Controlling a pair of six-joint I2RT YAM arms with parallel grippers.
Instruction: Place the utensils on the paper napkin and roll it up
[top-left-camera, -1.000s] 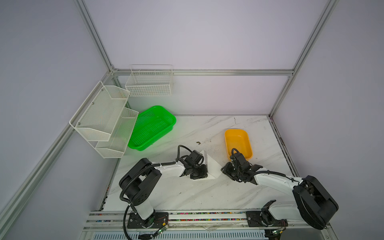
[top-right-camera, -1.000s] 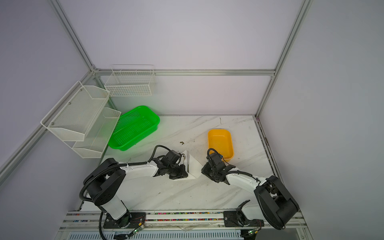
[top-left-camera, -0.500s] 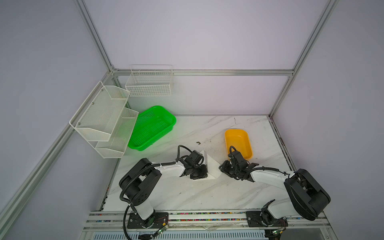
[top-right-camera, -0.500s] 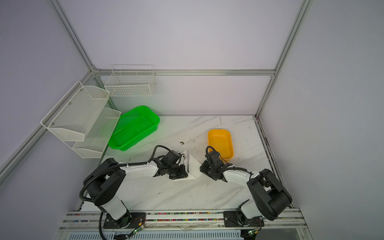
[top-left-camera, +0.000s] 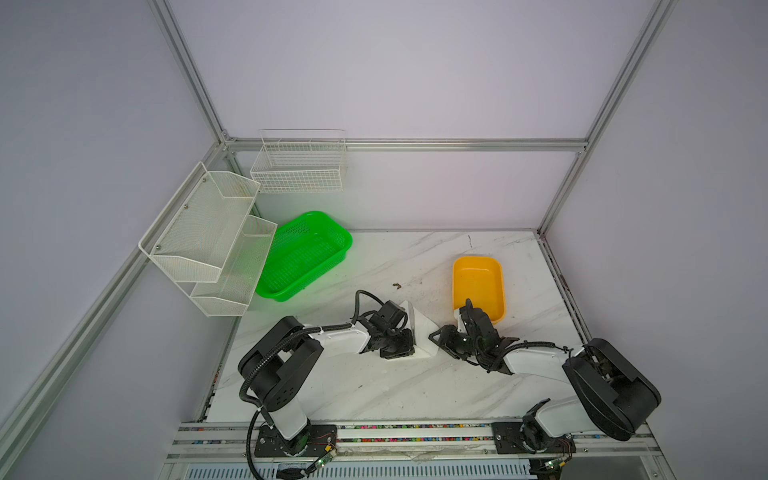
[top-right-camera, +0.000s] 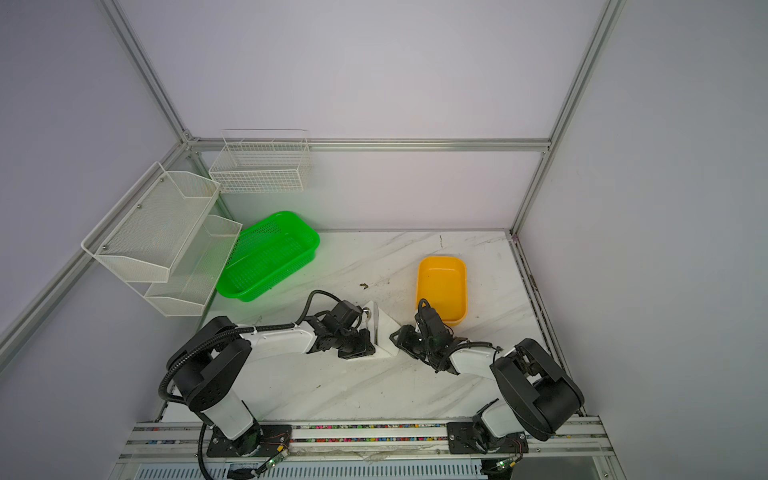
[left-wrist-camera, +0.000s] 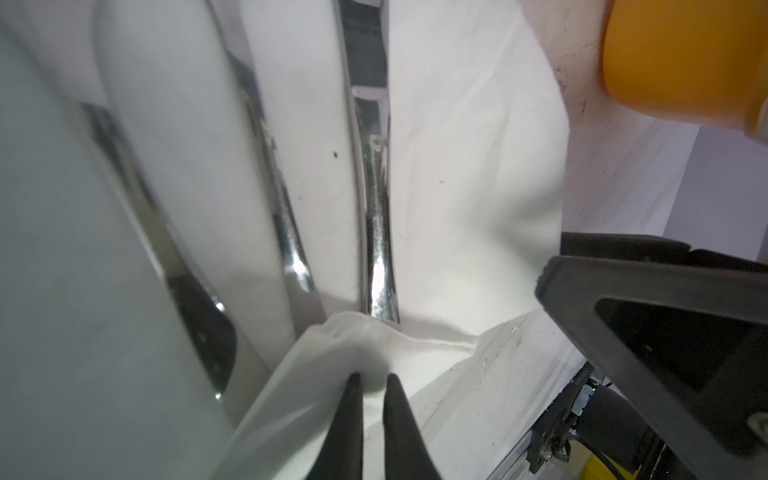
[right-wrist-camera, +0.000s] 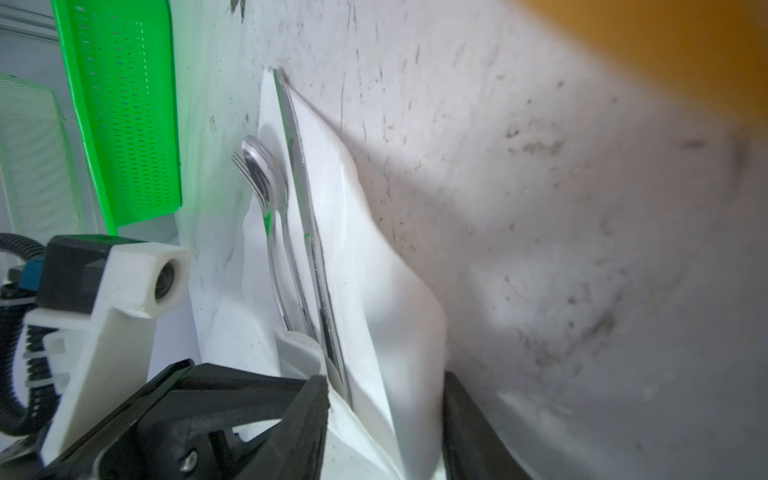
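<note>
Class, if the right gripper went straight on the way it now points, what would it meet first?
Most likely the paper napkin: its raised fold sits between the open jaws of the right gripper, knife alongside.

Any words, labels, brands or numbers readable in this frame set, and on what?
No text can be read anywhere.
White print on a black part, left wrist view: too small to read.
Tub, basket, napkin: no markings seen.
</note>
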